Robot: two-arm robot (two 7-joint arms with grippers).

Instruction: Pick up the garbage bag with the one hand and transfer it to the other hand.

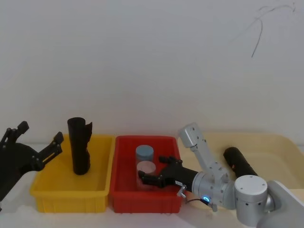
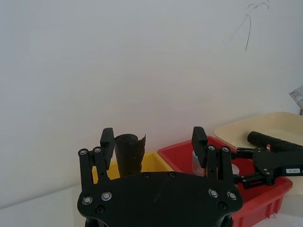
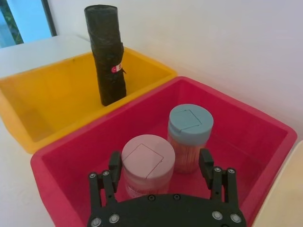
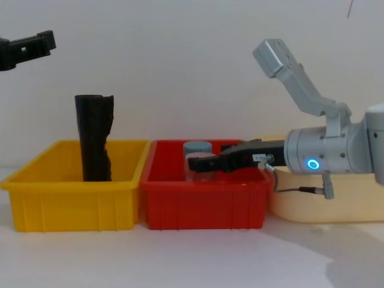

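Note:
The garbage bag [image 1: 80,146], a tall black crinkly roll, stands upright in the yellow bin [image 1: 47,190] and rises well above its rim; it also shows as the garbage bag [image 4: 93,139], the garbage bag [image 3: 107,52] and the garbage bag [image 2: 129,153]. My left gripper [image 1: 40,134] hangs open, left of the bin and higher than the roll, apart from it; its fingers [image 2: 107,137] frame the roll from a distance. My right gripper [image 1: 153,168], on the blue-lit wrist, is open low over the red bin [image 1: 123,190], its fingers [image 3: 115,163] either side of a pink-lidded jar [image 3: 148,153].
A blue-lidded jar [image 1: 145,153] stands behind the pink-lidded one in the red bin. Another black roll [image 1: 240,161] lies in the cream tray [image 1: 280,145] on the right. The three containers sit side by side against a white wall.

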